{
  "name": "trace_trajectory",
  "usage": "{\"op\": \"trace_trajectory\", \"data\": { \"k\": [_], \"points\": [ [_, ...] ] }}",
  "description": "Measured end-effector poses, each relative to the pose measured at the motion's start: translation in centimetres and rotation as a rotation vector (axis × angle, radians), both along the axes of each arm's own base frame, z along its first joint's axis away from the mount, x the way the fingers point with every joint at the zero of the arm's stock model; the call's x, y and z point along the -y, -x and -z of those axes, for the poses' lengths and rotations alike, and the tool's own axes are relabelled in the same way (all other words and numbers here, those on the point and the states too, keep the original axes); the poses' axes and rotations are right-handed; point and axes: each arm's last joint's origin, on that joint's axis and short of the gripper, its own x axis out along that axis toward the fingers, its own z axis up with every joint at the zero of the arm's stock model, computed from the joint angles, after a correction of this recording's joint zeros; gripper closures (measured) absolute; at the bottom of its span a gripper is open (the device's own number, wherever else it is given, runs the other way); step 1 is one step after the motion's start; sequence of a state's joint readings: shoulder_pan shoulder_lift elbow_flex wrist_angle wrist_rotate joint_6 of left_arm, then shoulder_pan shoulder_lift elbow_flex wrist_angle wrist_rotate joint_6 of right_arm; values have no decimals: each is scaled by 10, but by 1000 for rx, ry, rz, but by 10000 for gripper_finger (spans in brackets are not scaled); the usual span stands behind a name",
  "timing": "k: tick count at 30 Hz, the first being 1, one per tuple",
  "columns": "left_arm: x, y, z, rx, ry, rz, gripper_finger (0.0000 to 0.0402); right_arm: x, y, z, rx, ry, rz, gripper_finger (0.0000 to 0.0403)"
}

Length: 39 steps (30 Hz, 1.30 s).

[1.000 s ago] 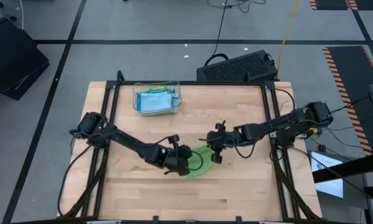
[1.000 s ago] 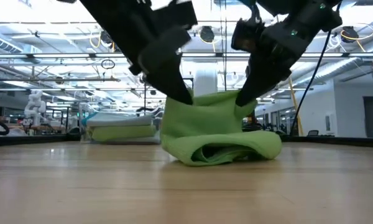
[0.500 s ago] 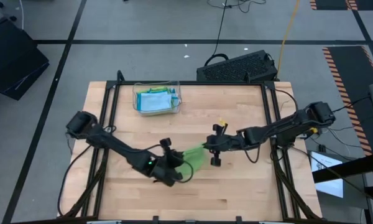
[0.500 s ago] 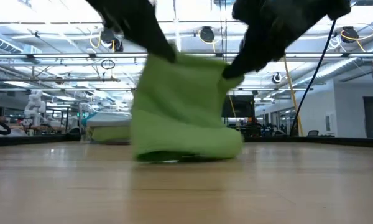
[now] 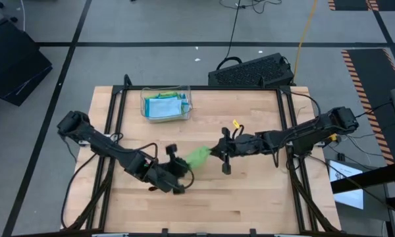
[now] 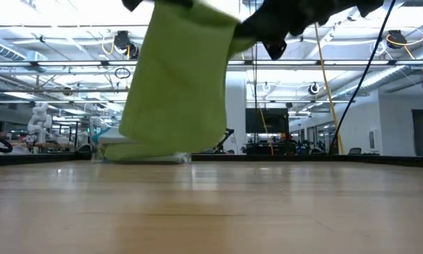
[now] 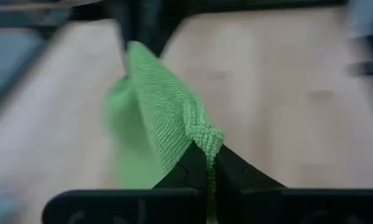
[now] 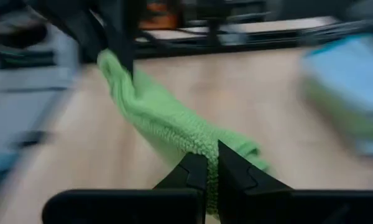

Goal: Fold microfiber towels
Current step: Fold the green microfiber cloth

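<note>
Lime green towel [image 5: 198, 157] lifted clear above tabletop [image 5: 250, 204] centre, stretched between left gripper [image 5: 178, 170] and right gripper [image 5: 216, 151], fingers of both pinched shut on opposite corners. Spreading step, by appearance. Next: lay flat, fold. More towels in clear tray [image 5: 166, 105], far edge.

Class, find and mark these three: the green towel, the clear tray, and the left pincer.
Green towel [image 6: 180, 77]: low view, middle of the hanging cloth.
Tray [image 5: 145, 93]: high view, left rim.
Left pincer [image 7: 206, 163]: left wrist view, fingertips pinching the towel.
</note>
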State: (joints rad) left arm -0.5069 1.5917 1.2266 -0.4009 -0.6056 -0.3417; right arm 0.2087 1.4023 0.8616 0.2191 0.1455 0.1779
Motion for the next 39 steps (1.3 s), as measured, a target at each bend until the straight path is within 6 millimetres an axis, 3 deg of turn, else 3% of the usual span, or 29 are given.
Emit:
{"op": "trace_trajectory", "data": {
  "k": [5,9,13,21,27,33,39],
  "points": [
    [22,-3,-12,103,127,202,384,-22,10,-5,-45,-179,-269,397],
    [15,0,-8,72,21,98,391,-27,14,-6,-58,-178,-257,397],
    [-10,-1,14,-53,-61,-91,392,-11,11,9,-156,-94,-49,397],
    [-56,1,84,-74,-2,-160,395,39,-5,60,-320,-70,152,397],
    [-77,6,104,-68,-42,-197,382,62,-13,73,-326,-1,176,397],
    [-68,10,106,-102,-86,-98,395,52,-14,65,-277,-98,78,397],
    [-54,13,106,-93,-84,-42,380,36,-16,73,-304,-142,28,397]
  ]
}}
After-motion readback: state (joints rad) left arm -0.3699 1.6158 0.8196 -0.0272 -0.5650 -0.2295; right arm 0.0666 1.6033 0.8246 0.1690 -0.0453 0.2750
